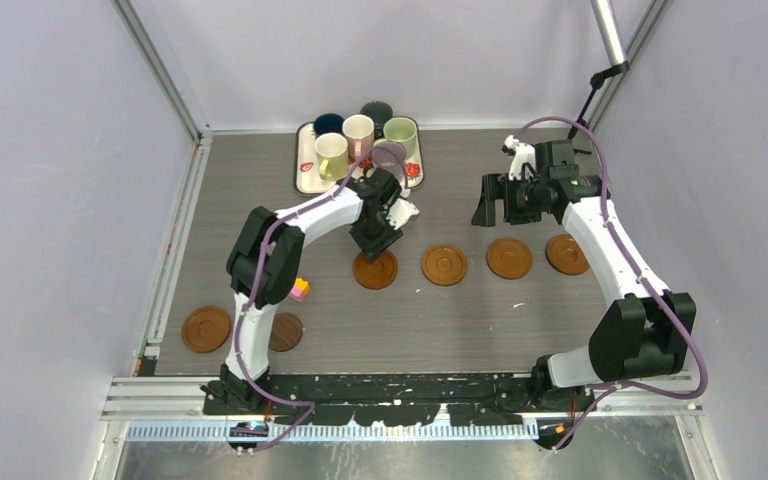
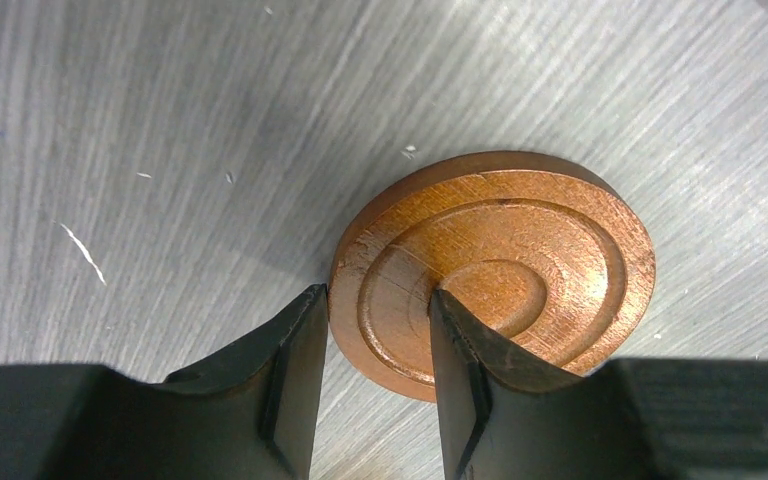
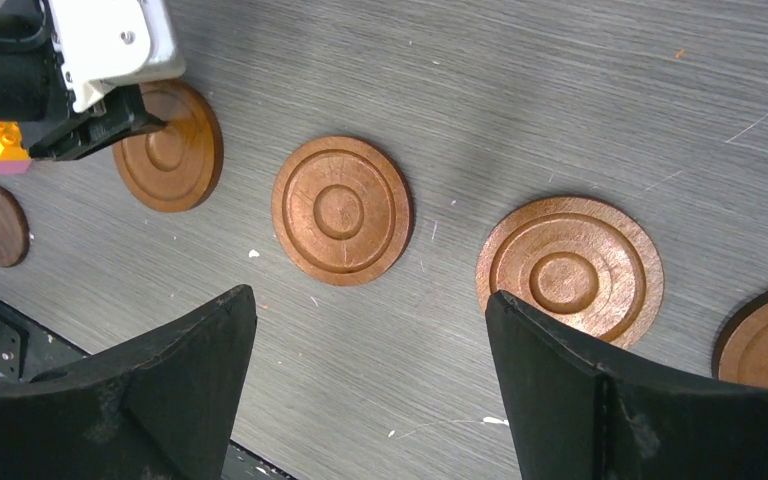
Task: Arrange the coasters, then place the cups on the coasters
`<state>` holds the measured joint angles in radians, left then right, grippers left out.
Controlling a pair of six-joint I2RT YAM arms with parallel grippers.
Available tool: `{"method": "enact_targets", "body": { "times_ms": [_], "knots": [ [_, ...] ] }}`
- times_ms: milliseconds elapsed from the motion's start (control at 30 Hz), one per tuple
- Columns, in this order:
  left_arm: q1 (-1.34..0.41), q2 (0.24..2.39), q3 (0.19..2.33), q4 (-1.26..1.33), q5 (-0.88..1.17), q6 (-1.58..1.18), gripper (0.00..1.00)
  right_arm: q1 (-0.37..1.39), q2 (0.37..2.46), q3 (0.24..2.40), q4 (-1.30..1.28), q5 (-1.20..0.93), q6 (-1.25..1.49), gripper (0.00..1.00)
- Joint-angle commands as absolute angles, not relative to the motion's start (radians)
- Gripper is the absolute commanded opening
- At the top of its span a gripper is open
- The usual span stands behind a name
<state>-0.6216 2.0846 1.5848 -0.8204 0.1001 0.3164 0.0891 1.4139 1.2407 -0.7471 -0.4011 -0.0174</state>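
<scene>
Coaster (image 2: 520,260), left end of the four-disc row across mid-frame in the top view: my left gripper (image 2: 378,298) is partly open at its near rim, one finger outside the edge, one on the grooved face.

Risk: the fingers have no bite on the edge, so it may slip, or kick sideways as they close and spoil the spacing to the next coaster (image 1: 444,265).

My right gripper (image 3: 370,300) hangs wide open above the row, holding nothing.

Two more coasters (image 1: 206,329) sit lower left, one half hidden behind my left arm. The block toy (image 1: 300,290) lies between them and the row, so a dragged disc could catch it.

Mugs (image 1: 358,130) crowd the tray (image 1: 301,180) at upper centre. The purple-grey mug (image 1: 388,155) is just beside my left wrist, easy to clip when lifting.
</scene>
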Motion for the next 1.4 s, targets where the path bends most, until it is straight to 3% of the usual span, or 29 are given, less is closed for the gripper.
{"method": "enact_targets", "body": {
  "times_ms": [0,200,300,500,667,767,933,1200,1367],
  "knots": [
    [-0.614,2.113,1.639,-0.817,0.091,0.281,0.42,0.087,1.376,1.238,-0.7,-0.397,-0.004,0.89],
    [-0.613,2.144,1.663,-0.827,0.057,0.29,0.43,0.087,1.377,1.235,-0.699,-0.406,-0.005,0.9],
    [-0.613,2.139,1.66,-0.837,0.057,0.294,0.48,0.087,1.375,1.235,-0.7,-0.407,-0.006,0.89],
    [-0.583,2.017,1.661,-0.889,0.114,0.296,0.74,0.087,1.374,1.233,-0.699,-0.415,-0.007,0.89],
    [-0.482,1.836,1.672,-0.971,0.247,0.291,0.89,0.089,1.373,1.24,-0.706,-0.419,-0.008,0.89],
    [-0.363,1.738,1.61,-1.021,0.285,0.341,0.96,0.088,1.378,1.255,-0.728,-0.438,-0.016,0.89],
    [-0.063,1.586,1.424,-1.108,0.352,0.493,0.98,0.088,1.378,1.25,-0.757,-0.457,-0.041,0.89],
    [0.432,1.461,1.171,-1.148,0.333,0.853,0.96,0.088,1.394,1.225,-0.745,-0.498,-0.061,0.89],
    [0.62,1.513,1.122,-1.115,0.326,1.008,0.91,0.089,1.406,1.227,-0.747,-0.509,-0.058,0.89]
  ]
}}
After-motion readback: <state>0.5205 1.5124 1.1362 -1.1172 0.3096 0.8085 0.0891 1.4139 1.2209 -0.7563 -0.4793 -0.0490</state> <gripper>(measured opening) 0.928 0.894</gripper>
